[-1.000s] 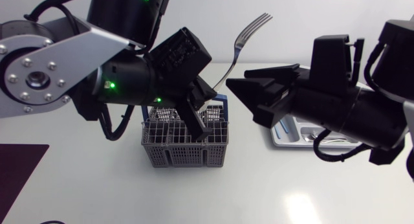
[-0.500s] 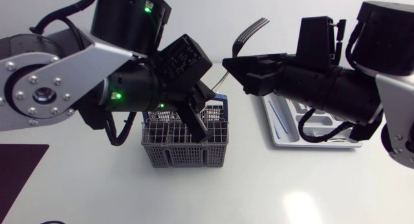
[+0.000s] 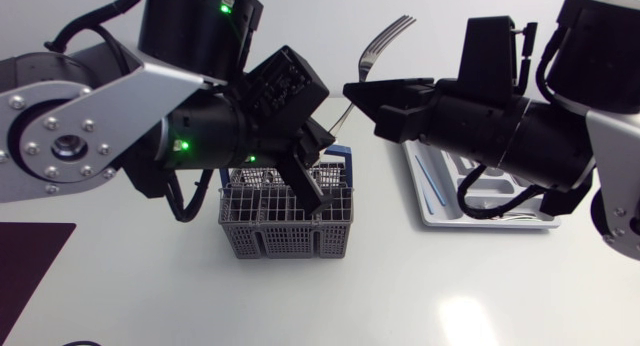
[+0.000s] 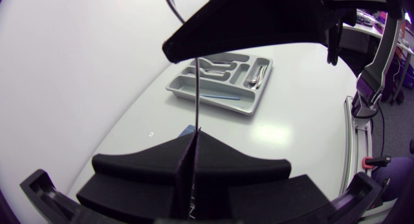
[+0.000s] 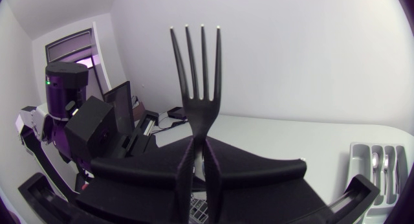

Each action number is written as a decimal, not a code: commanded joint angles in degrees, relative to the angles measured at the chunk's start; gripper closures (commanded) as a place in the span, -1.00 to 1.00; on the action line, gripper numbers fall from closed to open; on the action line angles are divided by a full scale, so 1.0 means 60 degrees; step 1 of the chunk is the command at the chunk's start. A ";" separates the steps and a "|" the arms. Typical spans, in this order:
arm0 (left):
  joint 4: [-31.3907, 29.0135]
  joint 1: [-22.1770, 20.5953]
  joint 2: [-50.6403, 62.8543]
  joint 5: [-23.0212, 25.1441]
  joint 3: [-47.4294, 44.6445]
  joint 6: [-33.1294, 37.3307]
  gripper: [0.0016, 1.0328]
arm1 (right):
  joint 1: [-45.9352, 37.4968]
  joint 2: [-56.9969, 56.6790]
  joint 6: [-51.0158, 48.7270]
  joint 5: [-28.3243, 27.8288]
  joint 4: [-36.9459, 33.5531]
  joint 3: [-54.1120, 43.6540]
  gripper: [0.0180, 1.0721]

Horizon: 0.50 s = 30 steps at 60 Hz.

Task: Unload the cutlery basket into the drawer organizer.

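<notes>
The silver metal fork [image 3: 386, 36] stands almost upright in the air, above the grey wire-mesh cutlery basket [image 3: 285, 231], with the tines at the top. Two end effectors hold it at the same time.

The left end effector [image 4: 196, 138] is closed on the thin lower part of the handle. In the left wrist view its two black fingers are pressed together and only the edge of the handle shows between them.

The right end effector [image 5: 198, 146] comes from the other side and is higher on the fork. In the right wrist view its fingers are nearly together, with the neck of the fork between them, touching it from both sides as far as I can see. The four tines rise above the fingertips.

The basket stands on the white bench [image 3: 150, 296], under the left arm. The light grey plastic drawer organizer [image 4: 207, 102] lies on the bench well apart from the basket, below the right arm. Some metal cutlery and a thin blue piece lie in its compartments; which kind of cutlery I cannot tell.
</notes>
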 commanded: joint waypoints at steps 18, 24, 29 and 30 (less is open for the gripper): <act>0.0080 -0.0076 -0.0477 -0.0303 -0.0239 -0.0249 0.00 | -0.0184 0.0055 -0.0174 -0.0008 -0.0077 -0.0014 0.89; 0.0065 -0.0061 -0.0579 -0.0332 -0.0239 -0.0234 -0.50 | -0.0287 -0.0033 -0.0189 -0.0066 -0.0091 -0.0131 0.89; 0.0065 -0.0046 -0.0653 -0.0376 -0.0239 -0.0234 -0.72 | -0.0536 -0.0179 -0.0247 -0.0213 -0.0164 -0.0263 0.89; 0.0065 -0.0032 -0.0697 -0.0420 -0.0239 -0.0220 -0.74 | -0.0594 -0.0208 -0.0262 -0.0242 -0.0194 -0.0263 0.89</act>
